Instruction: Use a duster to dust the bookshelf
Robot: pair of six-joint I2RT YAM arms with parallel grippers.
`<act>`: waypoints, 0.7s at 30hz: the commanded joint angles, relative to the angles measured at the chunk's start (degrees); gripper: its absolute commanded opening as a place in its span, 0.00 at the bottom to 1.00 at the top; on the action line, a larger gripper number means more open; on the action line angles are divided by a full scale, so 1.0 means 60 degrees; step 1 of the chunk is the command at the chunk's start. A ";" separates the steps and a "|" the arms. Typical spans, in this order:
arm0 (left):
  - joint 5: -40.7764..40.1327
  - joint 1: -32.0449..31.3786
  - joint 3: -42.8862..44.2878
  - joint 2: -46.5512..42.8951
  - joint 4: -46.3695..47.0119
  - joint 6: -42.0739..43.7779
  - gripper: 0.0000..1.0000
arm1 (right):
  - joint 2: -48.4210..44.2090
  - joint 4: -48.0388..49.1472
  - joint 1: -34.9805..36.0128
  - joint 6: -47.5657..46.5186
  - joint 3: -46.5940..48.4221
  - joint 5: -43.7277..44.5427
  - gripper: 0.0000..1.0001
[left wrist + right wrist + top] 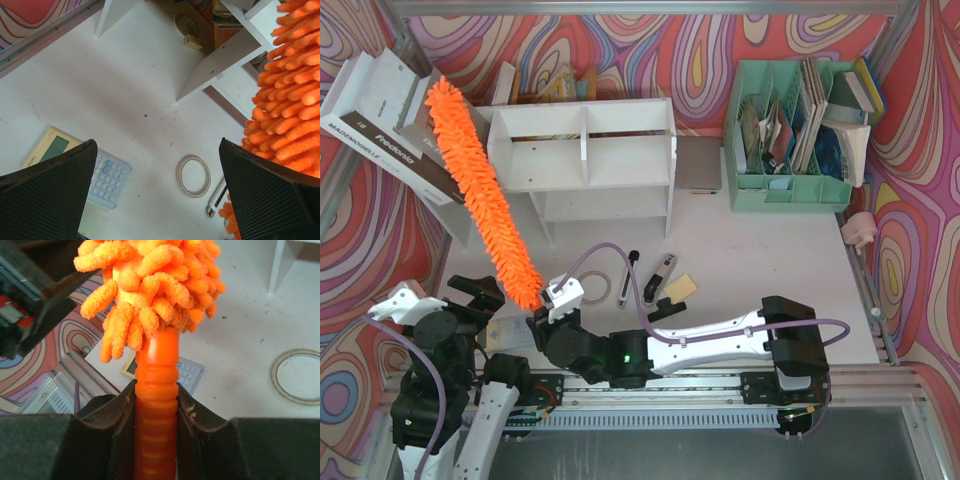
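The orange fluffy duster [480, 195] slants from low near the arms up to the far left, its head just left of the white bookshelf [585, 160]; whether the strands touch the shelf's left wall I cannot tell. My right gripper [552, 305] is shut on the ribbed orange handle [157, 355], both fingers pressed against it in the right wrist view [156, 387]. My left gripper [157, 145] hangs wide open over bare table with nothing between its fingers, the duster's strands [290, 100] just to its right. A shelf leg [225, 57] shows ahead of it.
A tape ring [592, 285], a black tool [628, 275], a cutter [660, 275] and a tan card [678, 287] lie before the shelf. A calculator [107, 180] sits under the left gripper. A mint organizer [790, 190] stands back right, a cardboard box [380, 120] back left.
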 commanded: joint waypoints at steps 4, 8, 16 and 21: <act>0.0061 0.0069 -0.0057 0.0145 0.0020 0.0058 0.98 | -0.0130 0.1015 0.0329 -0.1092 0.0337 0.0271 0.00; 0.0062 0.0069 -0.0057 0.0125 0.0030 0.0065 0.98 | 0.0048 0.0313 0.0210 -0.0433 0.0417 0.0434 0.00; 0.0091 0.0069 -0.0058 0.0126 0.0024 0.0073 0.98 | 0.0304 -0.1210 -0.0256 0.0876 0.0869 -0.0006 0.00; 0.0087 0.0069 -0.0059 0.0108 0.0029 0.0083 0.98 | 0.0301 -0.1157 -0.0249 0.0552 0.1151 -0.0177 0.00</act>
